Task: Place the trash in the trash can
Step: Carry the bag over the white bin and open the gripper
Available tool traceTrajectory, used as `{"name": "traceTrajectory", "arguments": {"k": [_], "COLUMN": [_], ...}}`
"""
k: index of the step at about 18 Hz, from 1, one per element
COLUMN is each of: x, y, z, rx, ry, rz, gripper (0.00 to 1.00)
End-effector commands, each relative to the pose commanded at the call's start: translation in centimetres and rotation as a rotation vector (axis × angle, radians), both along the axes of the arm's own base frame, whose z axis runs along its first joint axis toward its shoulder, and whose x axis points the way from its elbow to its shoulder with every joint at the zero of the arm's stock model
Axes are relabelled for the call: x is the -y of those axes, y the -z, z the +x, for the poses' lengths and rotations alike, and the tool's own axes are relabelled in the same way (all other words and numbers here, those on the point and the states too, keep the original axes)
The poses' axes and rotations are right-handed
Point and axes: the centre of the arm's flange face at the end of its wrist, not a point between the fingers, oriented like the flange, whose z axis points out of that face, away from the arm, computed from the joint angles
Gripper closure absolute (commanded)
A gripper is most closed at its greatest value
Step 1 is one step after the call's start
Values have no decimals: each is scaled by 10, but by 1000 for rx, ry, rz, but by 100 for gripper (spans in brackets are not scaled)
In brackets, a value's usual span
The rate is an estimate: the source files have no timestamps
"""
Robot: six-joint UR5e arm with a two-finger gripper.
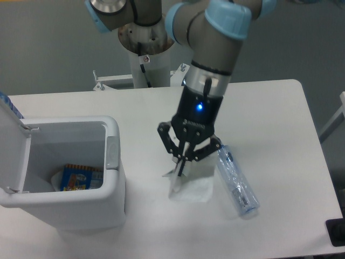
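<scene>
Wrapper point(190, 182): crumpled, whitish-translucent, hanging from the gripper point(181, 164), whose fingers are pinching its top left edge together; lower part is hanging clear of the table point(269, 113). Bottle point(235, 180): lying just right of the wrapper, long axis running upper-left to lower-right. Trash can point(64, 172): standing at left, lid open.

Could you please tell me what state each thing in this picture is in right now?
Hand: shut on the wrapper, raised above the table.
Wrapper: pinched at its upper edge, hanging down, crumpled.
Bottle: lying on its side on the table, crushed, not held.
Trash can: upright, lid flipped open, a blue packet already inside.
</scene>
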Motion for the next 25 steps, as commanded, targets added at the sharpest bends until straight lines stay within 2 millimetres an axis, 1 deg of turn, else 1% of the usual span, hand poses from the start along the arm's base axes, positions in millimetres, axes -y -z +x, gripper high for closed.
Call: {"name": "traceTrajectory", "arguments": {"k": [1, 3, 5, 6, 8, 10, 11, 12, 13, 14, 16, 17, 18, 21, 23, 25], "x": [0, -2, -7, -9, -21, -34, -40, -49, -54, -58, -63, -64, -65, -68, -68, -64], "y": [-8, -24, -32, -34, -30, -22, -18, -6, -2, 3, 4, 2, 0, -13, -19, -26], "z": [9, 33, 58, 66, 90, 108, 117, 132, 142, 148, 151, 149, 149, 147, 140, 125], "rx": [10, 17, 23, 29, 45, 55, 62, 69, 73, 73, 50, 33, 32, 23, 28, 34], "ry": [-7, 0, 21, 28, 64, 101, 121, 151, 169, 188, 212, 220, 220, 216, 194, 154], "rz": [9, 26, 33, 35, 26, 16, 9, -8, -13, -18, -7, 3, 7, 25, 32, 38], "gripper": [100, 100, 100, 100, 100, 100, 99, 96, 92, 78, 20, 6, 0, 0, 0, 0]}}
